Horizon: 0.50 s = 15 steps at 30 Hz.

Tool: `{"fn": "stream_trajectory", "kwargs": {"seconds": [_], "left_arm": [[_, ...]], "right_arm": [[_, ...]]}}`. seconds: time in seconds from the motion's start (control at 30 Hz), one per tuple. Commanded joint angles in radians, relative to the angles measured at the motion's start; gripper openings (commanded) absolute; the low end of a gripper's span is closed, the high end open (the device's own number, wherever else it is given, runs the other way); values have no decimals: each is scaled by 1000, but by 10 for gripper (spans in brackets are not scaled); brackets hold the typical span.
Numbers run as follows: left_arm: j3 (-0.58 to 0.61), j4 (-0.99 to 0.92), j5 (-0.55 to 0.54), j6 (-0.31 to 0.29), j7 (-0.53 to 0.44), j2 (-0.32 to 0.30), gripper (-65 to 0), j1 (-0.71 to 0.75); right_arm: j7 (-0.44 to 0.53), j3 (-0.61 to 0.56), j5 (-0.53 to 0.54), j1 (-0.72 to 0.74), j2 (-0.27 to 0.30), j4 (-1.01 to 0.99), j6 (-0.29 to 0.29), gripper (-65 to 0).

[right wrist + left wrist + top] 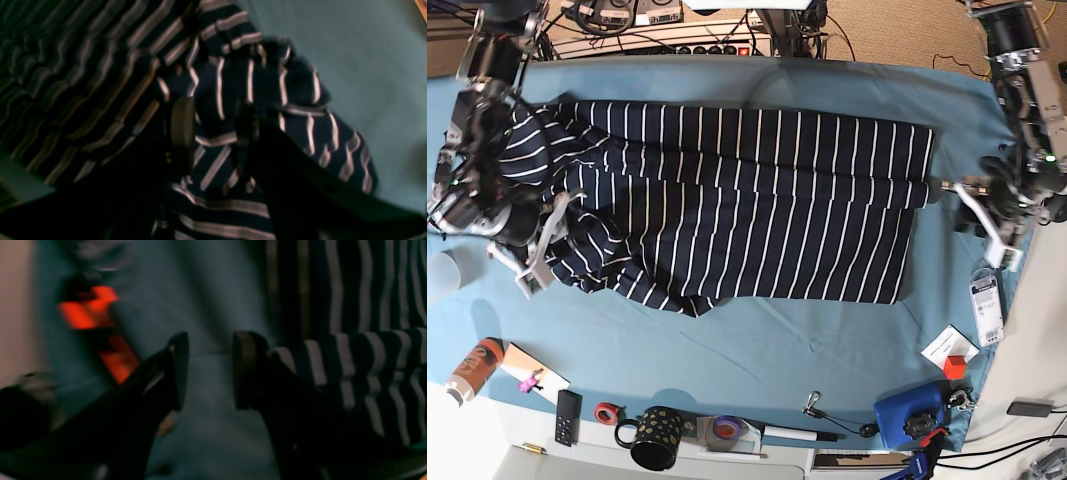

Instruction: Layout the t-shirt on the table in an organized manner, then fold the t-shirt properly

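Base view: no writing or brand is legible anywhere; the white tags beside the desk [757, 340] edge are too small to read. Desk is covered in wrinkled teal cloth with a pale front edge; cables and a power strip [667, 45] run behind its far edge. T-shirt [757, 200], navy with thin white stripes, lies spread across the middle of the desk, bunched at the end near the right end effector [532, 262]. Along the front edge of the desk: a black dotted mug [652, 440], tape rolls, a blue pouch [907, 415], an orange can [472, 368]. Right wrist view alone shows the right end effector's pads standing apart with striped fabric between them; whether they pinch it I cannot tell. Left wrist view, blurred, shows the left end effector [210, 370] open over bare teal cloth, just beside the shirt's edge.
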Motion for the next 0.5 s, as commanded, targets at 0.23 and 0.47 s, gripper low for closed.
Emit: {"fn": "stream_trajectory", "kwargs": {"seconds": [0.23, 0.47], "left_arm": [[-194, 16, -84, -19, -20, -125, -420, -6], [-237, 15, -117, -38, -27, -131, -420, -1]], "right_arm": [[69, 9, -133, -86, 11, 76, -62, -444], [114, 7, -85, -99, 11, 76, -16, -444]]}}
